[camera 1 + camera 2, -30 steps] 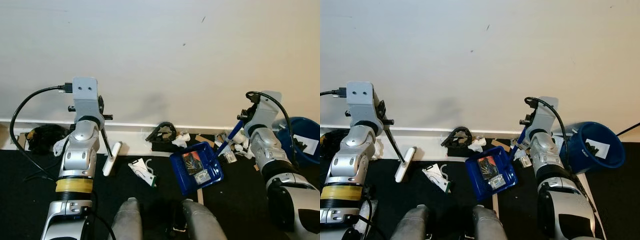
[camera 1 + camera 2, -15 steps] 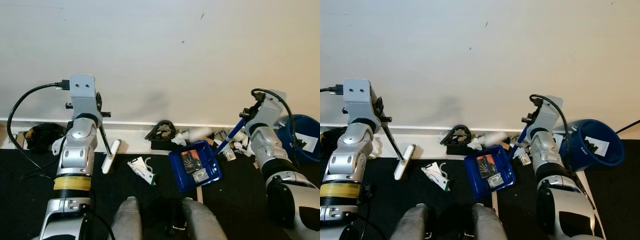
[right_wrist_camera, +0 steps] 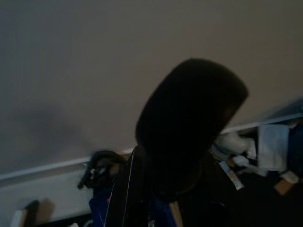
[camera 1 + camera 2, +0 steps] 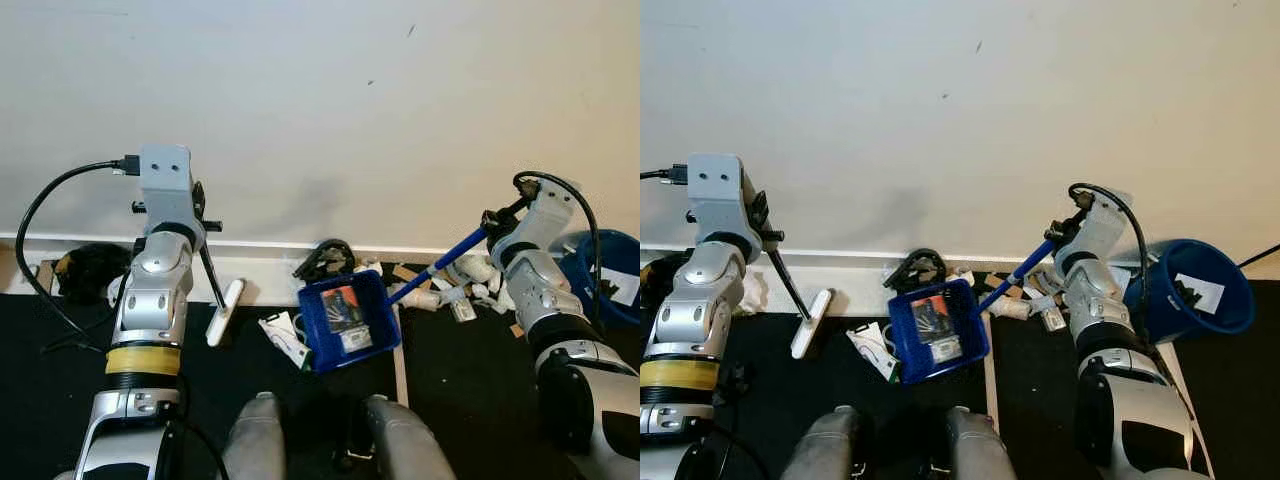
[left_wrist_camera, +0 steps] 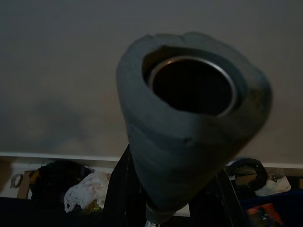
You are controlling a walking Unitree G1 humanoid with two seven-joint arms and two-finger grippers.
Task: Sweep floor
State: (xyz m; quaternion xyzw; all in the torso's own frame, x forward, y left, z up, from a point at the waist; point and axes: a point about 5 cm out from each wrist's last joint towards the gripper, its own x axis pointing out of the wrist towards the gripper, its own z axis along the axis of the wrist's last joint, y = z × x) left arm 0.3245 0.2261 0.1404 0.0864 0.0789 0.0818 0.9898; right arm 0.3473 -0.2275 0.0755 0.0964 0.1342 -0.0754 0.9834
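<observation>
Blue dustpan (image 4: pixel 343 322) sits on the dark floor (image 4: pixel 460 390) by the baseboard, holding scraps, paper (image 4: pixel 283 338) just beside. Right gripper (image 4: pixel 490 222) holds its handle; left gripper (image 4: pixel 200 222) holds the broom (image 4: pixel 222 310). Next up, probably: brush paper in.

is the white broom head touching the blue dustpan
Apart. In the left eye view the white broom head lies by the baseboard, and a strip of dark floor with a piece of white litter separates it from the blue dustpan.
</observation>
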